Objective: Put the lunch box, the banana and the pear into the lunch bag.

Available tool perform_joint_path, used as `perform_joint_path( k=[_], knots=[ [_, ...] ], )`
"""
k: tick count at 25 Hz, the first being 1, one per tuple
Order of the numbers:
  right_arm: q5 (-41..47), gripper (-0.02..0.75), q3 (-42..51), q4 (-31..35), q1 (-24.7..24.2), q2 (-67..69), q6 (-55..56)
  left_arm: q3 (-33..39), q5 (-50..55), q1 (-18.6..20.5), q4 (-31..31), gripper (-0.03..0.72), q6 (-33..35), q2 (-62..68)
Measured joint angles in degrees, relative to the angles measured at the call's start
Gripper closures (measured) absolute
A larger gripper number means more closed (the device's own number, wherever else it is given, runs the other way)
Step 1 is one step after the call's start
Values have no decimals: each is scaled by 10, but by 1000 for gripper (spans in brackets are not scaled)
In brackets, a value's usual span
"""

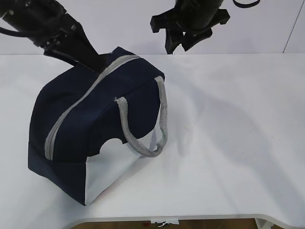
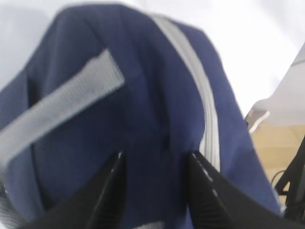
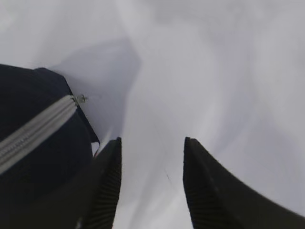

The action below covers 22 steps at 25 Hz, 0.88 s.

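The navy lunch bag (image 1: 95, 119) stands tilted on the white table (image 1: 238, 143), its grey zipper (image 1: 81, 100) shut along the top and a grey handle (image 1: 163, 114) hanging over the white side panel. My left gripper (image 1: 90, 59) is at the bag's far top end. In the left wrist view its jaws (image 2: 155, 155) stand apart with the bag's navy fabric (image 2: 143, 95) between them. My right gripper (image 1: 183, 45) hangs open and empty above the table behind the bag; its wrist view (image 3: 151, 139) shows the bag's end (image 3: 38, 157) at left. The lunch box, banana and pear are out of view.
The table's front edge (image 1: 214, 218) runs close below the bag. White table surface (image 3: 214, 86) lies under and to the right of the right gripper. A wall stands behind the table.
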Motion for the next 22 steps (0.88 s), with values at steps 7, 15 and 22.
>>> perform_joint_path(
  k=[7, 15, 22],
  knots=[
    [63, 396, -1, -10, 0, -11, -9, -53, 3, 0, 60, 360, -71, 0],
    [67, 396, -2, -44, 0, -23, -17, -53, 11, 0, 214, 359, -193, -31],
    [68, 396, 45, -44, 0, -82, -17, 9, 13, 0, 290, 364, -219, -92]
  ],
)
